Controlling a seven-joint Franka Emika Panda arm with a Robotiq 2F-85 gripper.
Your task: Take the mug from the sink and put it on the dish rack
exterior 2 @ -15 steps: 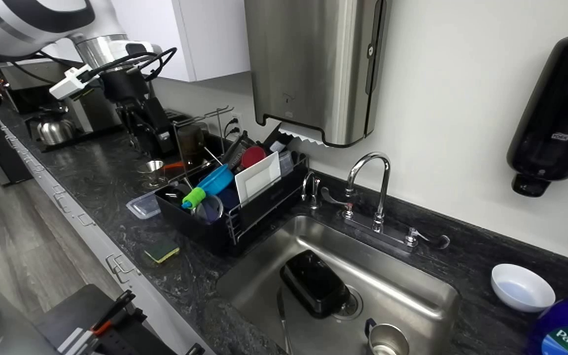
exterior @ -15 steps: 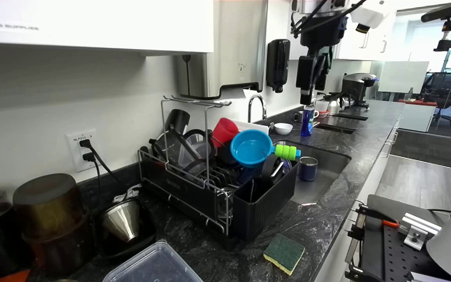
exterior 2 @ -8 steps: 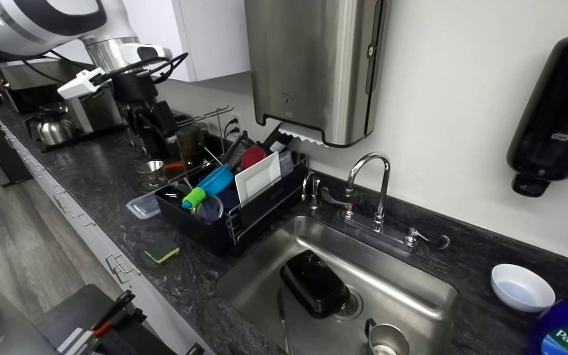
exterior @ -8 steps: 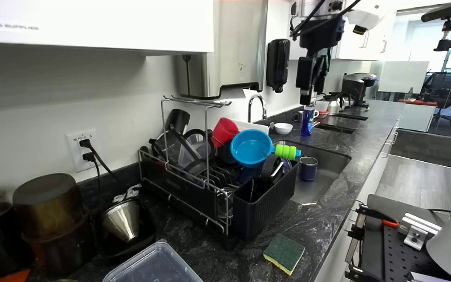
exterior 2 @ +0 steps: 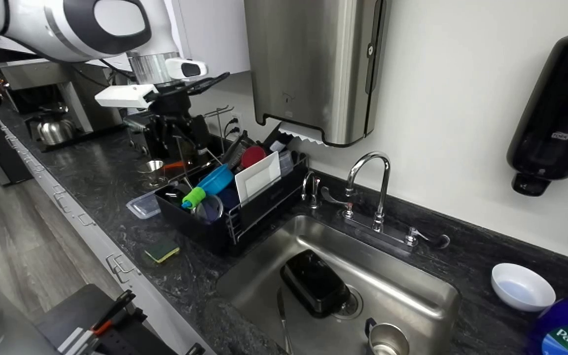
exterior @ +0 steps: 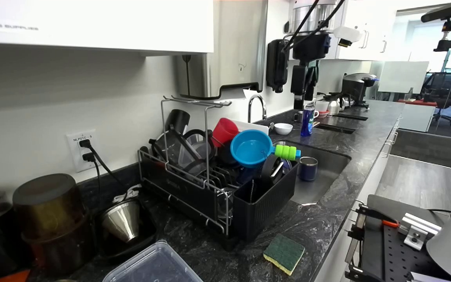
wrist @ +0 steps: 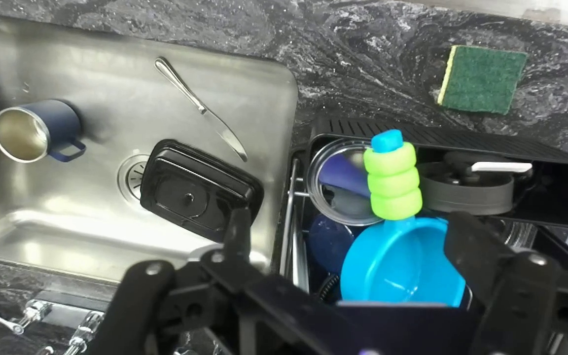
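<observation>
My gripper (wrist: 349, 222) hangs above the grey-railed black dish rack (exterior: 186, 192), jaws spread wide, and in the wrist view a bright-blue round pan (wrist: 402, 266) with a ringed lime-green handle shows below, between them. The navy-blue cylindrical mug (wrist: 59, 123), metallic inside, stands upright in the rectangular stainless-steel sink (wrist: 116, 98), toward the edge farthest from the rack, its handle turned to the round drain (wrist: 130, 180). Between a glossy black rectangular dish (wrist: 180, 190) and the sink's front edge lies a silver knife (wrist: 201, 108). On the dark marbled counter (wrist: 372, 74), a green-and-yellow square sponge (wrist: 486, 79) lies near the front edge.
</observation>
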